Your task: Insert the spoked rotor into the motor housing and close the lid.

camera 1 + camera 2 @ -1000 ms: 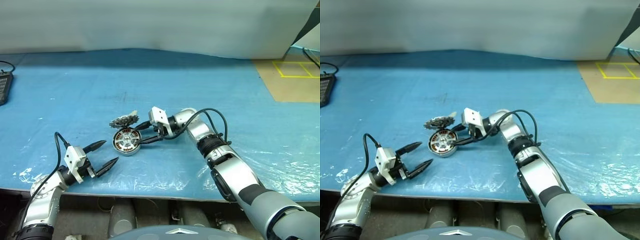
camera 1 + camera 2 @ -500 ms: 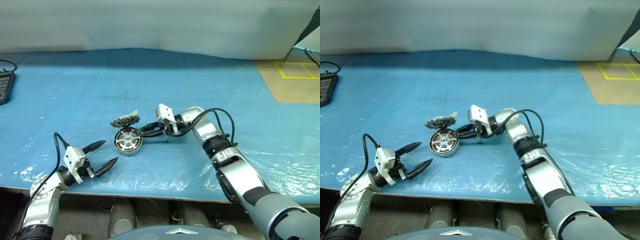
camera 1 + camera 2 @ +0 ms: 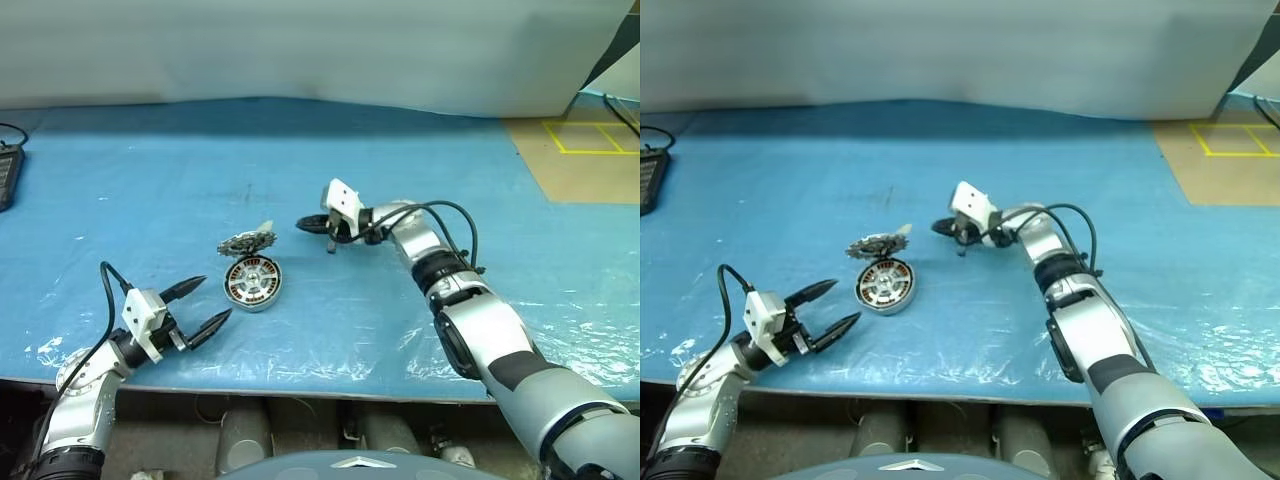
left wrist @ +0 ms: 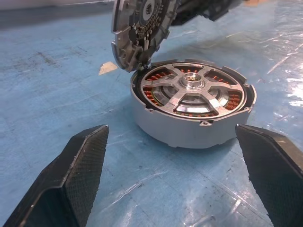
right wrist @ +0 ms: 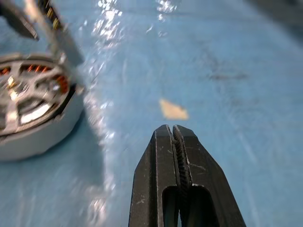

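The motor housing [image 3: 253, 282] sits on the table [image 3: 420, 180], just in front of the left tool [image 3: 196, 308] and a little to its right. The spoked rotor [image 4: 193, 89] lies inside the housing. The lid [image 3: 246, 242] stands up from the housing's far rim, on the side away from the left tool. The right tool [image 3: 308, 225] is up over the table, behind the housing and to the right of the lid, with its tip pointing toward the lid. A small scrap [image 5: 173, 110] lies on the table just ahead of the right tool's tip, beside the lid.
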